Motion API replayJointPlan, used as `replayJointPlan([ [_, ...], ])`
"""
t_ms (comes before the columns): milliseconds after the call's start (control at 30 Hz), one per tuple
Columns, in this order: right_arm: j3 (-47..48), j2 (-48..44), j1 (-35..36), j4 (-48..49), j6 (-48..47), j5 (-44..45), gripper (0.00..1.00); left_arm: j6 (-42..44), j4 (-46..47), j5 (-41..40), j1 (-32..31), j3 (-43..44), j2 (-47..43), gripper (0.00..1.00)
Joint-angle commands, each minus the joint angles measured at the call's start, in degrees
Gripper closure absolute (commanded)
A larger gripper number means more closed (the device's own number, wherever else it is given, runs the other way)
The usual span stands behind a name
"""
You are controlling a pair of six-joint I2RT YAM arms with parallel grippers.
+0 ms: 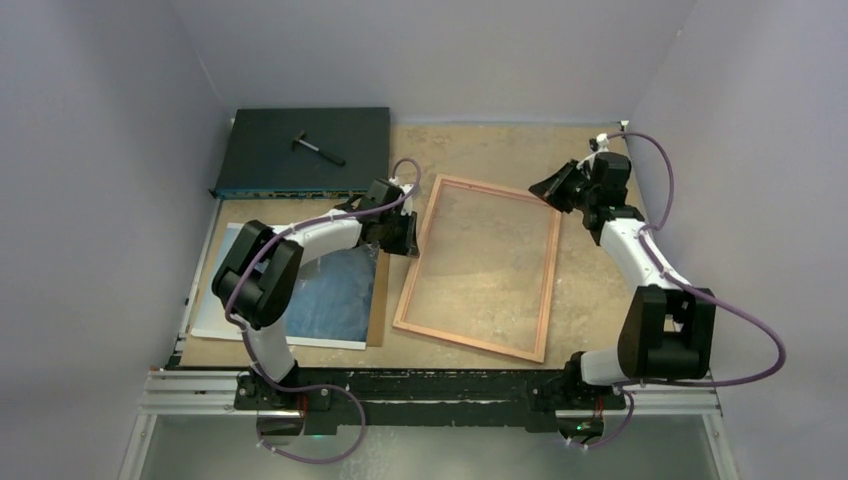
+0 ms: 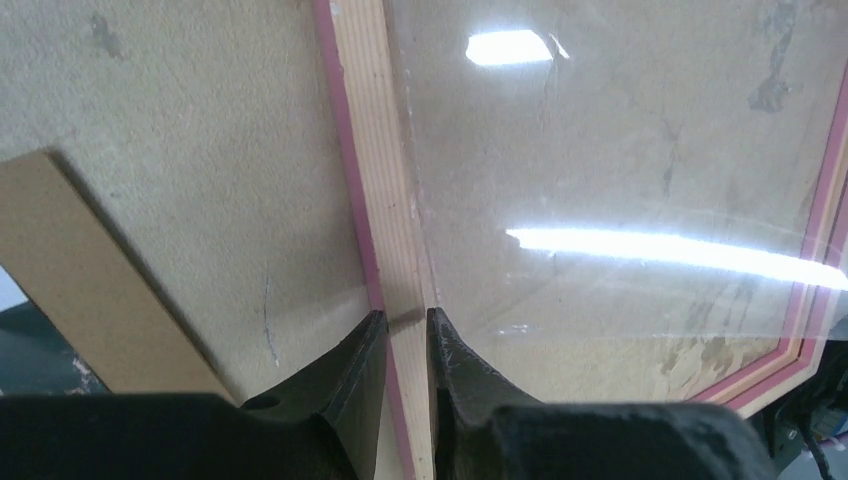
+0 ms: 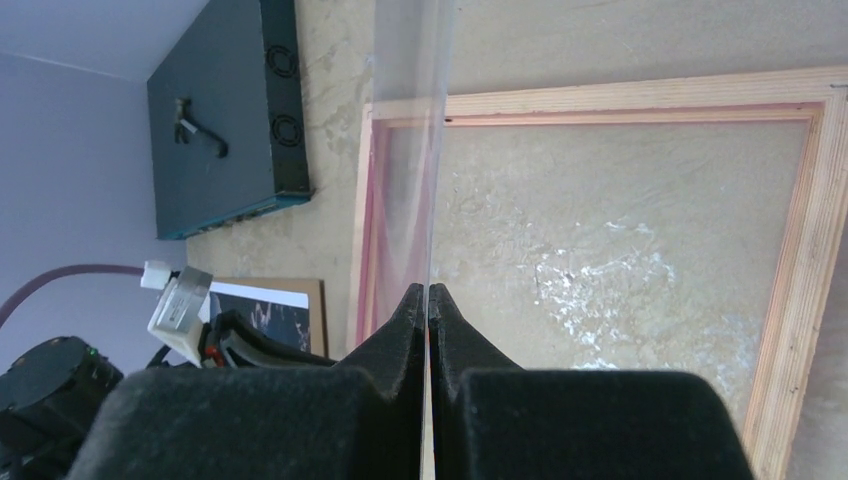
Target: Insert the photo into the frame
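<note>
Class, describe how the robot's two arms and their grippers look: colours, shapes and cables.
The left arm and right arm share white shells, bulky black joints and black bases. A purple cable loops along each. The left gripper and right gripper are black, each with two tapered matte fingers.

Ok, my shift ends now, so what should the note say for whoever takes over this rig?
Left jaws: shut on the frame's rail nearest the photo.
Right jaws: shut on the clear pane's edge.
Photo: picture side up on the board, left of the frame.
Done: frame and pane gripped; photo not yet touched.
Left to do: get the photo into the frame.
</note>
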Motion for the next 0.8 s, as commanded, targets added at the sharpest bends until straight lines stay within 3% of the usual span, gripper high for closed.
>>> replayJointPlan([
  [0, 4.61, 2.79, 4.19, 3.35, -0.57, 1.76, 1.00, -1.81, 3.69, 1.88, -0.06, -2.43, -4.96, 0.81],
  [200, 7.75, 5.74, 7.52, 3.21, -0.43, 2.39, 1.00, -1.63, 4.00, 2.65, 0.48, -2.68, -5.89, 0.81],
  [500, 8.85, -2.01, 7.51, 0.68, 1.33, -0.65, 1.00, 4.17, -4.15, 4.94, 5.66, 7.05, -3.87, 0.80],
  [767, 6.23, -9.36, 8.50, 3.07, 8.92, -4.98, 1.00, 16.39, -15.18, 4.28, 8.31, 13.64, -6.81, 0.49],
])
